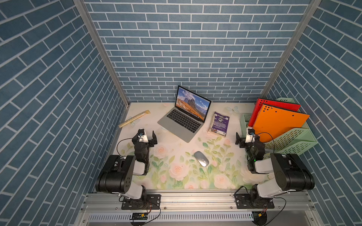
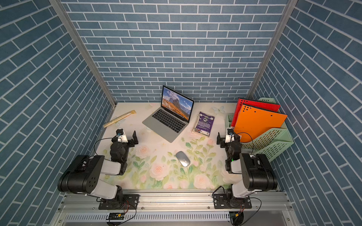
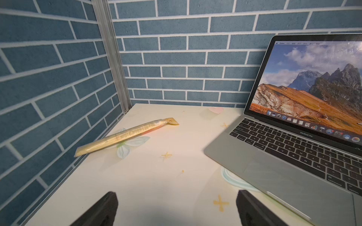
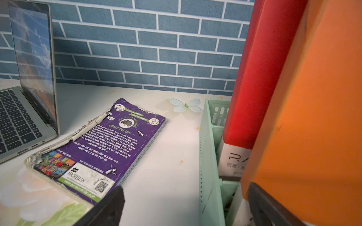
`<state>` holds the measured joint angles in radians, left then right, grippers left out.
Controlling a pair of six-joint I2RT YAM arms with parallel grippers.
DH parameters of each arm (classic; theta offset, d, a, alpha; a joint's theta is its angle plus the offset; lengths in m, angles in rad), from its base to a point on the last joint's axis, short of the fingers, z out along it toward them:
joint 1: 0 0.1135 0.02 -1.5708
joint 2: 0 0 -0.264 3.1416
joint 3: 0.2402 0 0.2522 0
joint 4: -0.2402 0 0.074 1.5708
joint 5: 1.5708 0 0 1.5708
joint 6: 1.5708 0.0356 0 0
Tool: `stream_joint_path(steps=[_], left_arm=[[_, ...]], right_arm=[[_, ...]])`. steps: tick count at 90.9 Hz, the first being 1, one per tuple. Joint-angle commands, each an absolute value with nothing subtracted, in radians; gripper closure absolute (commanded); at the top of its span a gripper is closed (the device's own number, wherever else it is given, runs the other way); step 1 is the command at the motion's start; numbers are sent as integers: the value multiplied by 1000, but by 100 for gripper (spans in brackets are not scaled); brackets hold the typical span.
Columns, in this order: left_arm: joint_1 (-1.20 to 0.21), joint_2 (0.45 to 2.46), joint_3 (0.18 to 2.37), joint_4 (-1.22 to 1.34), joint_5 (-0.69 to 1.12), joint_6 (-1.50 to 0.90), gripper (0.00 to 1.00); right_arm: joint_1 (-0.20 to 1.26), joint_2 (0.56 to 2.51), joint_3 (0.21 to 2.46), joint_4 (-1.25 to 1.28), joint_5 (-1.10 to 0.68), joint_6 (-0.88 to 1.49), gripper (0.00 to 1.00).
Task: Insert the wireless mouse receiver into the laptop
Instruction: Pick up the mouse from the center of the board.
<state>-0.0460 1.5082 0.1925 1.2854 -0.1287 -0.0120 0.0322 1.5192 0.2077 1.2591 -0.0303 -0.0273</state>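
Wireless mouse (image 1: 201, 158): lies top side up near the front of the floral surface (image 1: 176, 144), between the two arms and well apart from both grippers.
Left gripper (image 3: 177, 195): spread wide with nothing between the jaws, near the laptop's front corner.
Right gripper (image 4: 186, 187): spread wide and holding nothing, between the purple book (image 1: 219, 123) and the green file rack (image 1: 290, 140).
Laptop (image 1: 182, 121): lid raised, screen lit, set at an angle beyond the mouse, near the back wall.
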Motion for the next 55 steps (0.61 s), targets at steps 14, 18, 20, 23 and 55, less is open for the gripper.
stream_joint_path(steps=[14, 18, 20, 23, 55], left_arm=[[-44, 1515, 205, 1295, -109, -2, 0], [-42, 1516, 207, 1293, -107, -5, 0], [-37, 1516, 208, 1289, -100, -7, 0], [-36, 1515, 210, 1288, -96, -8, 0], [-68, 1064, 277, 752, -96, -167, 0]], right_arm=[[30, 1530, 217, 1283, -41, -42, 1], [29, 1531, 218, 1282, -41, -42, 1], [29, 1530, 218, 1283, -40, -43, 1], [29, 1530, 216, 1284, -40, -42, 1], [52, 874, 278, 619, 43, 170, 1]])
